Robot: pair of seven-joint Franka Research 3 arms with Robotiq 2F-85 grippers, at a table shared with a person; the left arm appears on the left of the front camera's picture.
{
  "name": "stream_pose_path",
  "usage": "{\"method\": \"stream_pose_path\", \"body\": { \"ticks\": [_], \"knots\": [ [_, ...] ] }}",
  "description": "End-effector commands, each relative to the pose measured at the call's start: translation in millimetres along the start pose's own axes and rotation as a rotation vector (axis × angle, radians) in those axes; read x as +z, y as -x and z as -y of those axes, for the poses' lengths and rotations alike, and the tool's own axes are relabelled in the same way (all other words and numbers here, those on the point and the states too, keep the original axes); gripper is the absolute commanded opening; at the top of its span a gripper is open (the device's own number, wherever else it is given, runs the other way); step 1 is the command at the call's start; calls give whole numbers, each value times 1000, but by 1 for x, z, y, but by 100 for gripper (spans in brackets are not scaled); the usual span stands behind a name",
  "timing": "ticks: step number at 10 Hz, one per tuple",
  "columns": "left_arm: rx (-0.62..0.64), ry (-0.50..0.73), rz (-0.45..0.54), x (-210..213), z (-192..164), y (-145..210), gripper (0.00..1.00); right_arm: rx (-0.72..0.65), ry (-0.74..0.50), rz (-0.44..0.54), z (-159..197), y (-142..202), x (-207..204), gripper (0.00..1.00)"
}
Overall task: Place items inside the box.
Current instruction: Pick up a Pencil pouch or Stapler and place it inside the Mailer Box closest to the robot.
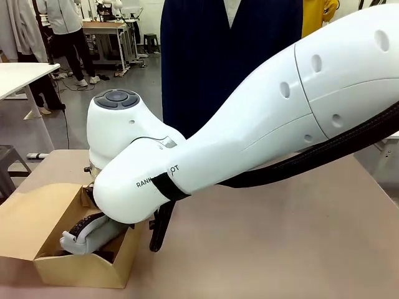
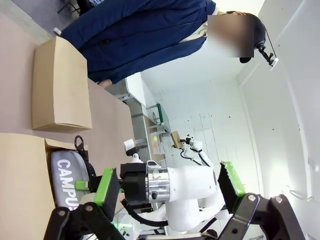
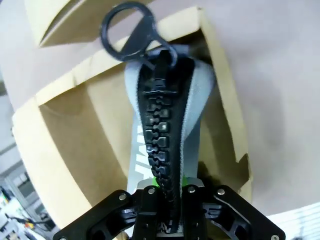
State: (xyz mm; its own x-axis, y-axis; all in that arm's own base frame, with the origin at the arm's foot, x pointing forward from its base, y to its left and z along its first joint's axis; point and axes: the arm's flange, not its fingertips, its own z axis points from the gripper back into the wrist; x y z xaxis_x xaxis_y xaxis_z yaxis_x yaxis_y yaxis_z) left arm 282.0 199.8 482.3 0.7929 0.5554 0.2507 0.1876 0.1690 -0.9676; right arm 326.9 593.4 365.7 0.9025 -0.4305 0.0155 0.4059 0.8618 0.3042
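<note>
Down inside the box with the right gripper, jaws clenched on the zipper edge of the grey pouch. Held tilted within the box walls, ring pull at the end away from the jaws, by a box corner. Seemingly resting on the box floor at its lower end, though hard to tell through the shadow. Flap lid folded open, away from the box's opening. Off to one side of the box with the left gripper: jaws spread wide, green pads bare, nothing between. Near the box, on the table: a smaller cardboard box, closed. Across the table from the box: a person in a dark blue coat.
</note>
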Motion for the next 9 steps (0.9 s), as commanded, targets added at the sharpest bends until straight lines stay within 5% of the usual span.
{"method": "stream_pose_path", "body": {
  "ticks": [1,4,9],
  "knots": [
    [-12,13,0,0,2,2,100,-124,67,-49,5,0,-6,7],
    [-12,13,0,0,2,2,100,-232,172,-91,8,-9,-10,7],
    [-12,13,0,0,2,2,100,-321,95,-61,6,-7,-10,7]
  ]
}}
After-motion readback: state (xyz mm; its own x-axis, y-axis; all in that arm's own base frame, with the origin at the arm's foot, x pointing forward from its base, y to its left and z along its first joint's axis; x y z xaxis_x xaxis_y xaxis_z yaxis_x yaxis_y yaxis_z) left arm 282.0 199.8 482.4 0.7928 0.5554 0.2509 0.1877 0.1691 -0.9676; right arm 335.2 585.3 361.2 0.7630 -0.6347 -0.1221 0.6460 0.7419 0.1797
